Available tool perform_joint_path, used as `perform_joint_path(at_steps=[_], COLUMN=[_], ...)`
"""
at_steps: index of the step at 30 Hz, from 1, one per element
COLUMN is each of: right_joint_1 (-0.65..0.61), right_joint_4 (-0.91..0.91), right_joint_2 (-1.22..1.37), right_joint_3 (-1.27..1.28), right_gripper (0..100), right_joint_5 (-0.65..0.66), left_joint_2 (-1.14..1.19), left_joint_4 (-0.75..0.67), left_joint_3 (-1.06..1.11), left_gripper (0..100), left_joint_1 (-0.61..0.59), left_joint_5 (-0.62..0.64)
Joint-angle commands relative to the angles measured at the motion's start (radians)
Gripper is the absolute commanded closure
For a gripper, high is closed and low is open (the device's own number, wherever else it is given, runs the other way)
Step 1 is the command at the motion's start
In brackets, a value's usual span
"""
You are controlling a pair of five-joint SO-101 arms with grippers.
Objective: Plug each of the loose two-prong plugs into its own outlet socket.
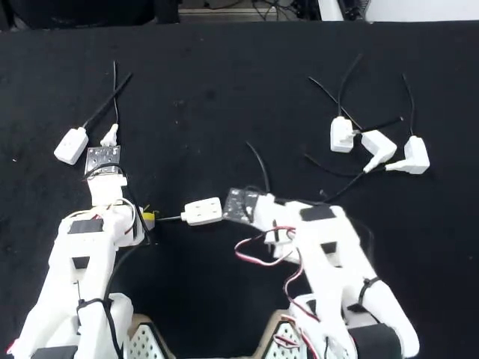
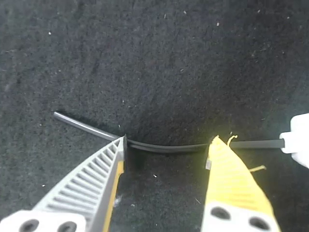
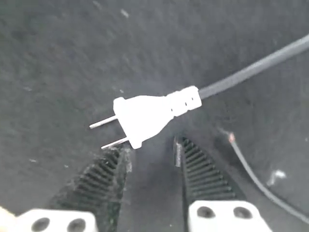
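White plug [image 3: 145, 116], grey cord [image 3: 251, 70], black speckled table [image 2: 145, 48]; left pincer [image 2: 169, 141] yellow and ribbed grey.

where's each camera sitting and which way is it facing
High view: fixed overhead, facing down on the black cloth table; white left arm and right arm show.
Left wrist view: on that wrist, facing down past grey and yellow fingers at a thin black cable.
Right wrist view: on that wrist, facing down past dark ribbed fingers at a white two-prong plug.
Shared: high and left wrist views both show the white outlet socket.
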Motion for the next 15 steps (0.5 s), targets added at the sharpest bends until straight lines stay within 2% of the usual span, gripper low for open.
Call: perform_joint_path(at_steps=[1,4,9,15], right_joint_1=[-0.107,-0.155,-0.253,-0.399], right_joint_4=[0.066,0.097,0.149,0.377], right_joint_2=[-0.012,-0.012,-0.012,-0.022], right_joint_3=[-0.050,-0.102,-0.151,-0.269], right_gripper=[85.8,85.8,85.5,85.3], right_joint_5=[-0.110,-0.213,-0.299,-0.390], left_joint_2=[-0.008,-0.009,-0.009,-0.003], left_joint_4=[-0.012,-0.012,-0.012,-0.055], left_joint_3=[-0.010,-0.010,-0.010,-0.001], left_gripper=[73,73,73,73], left_joint_1=[-0.007,-0.007,-0.007,-0.007], left_joint_5=[0.000,0.000,0.000,0.000])
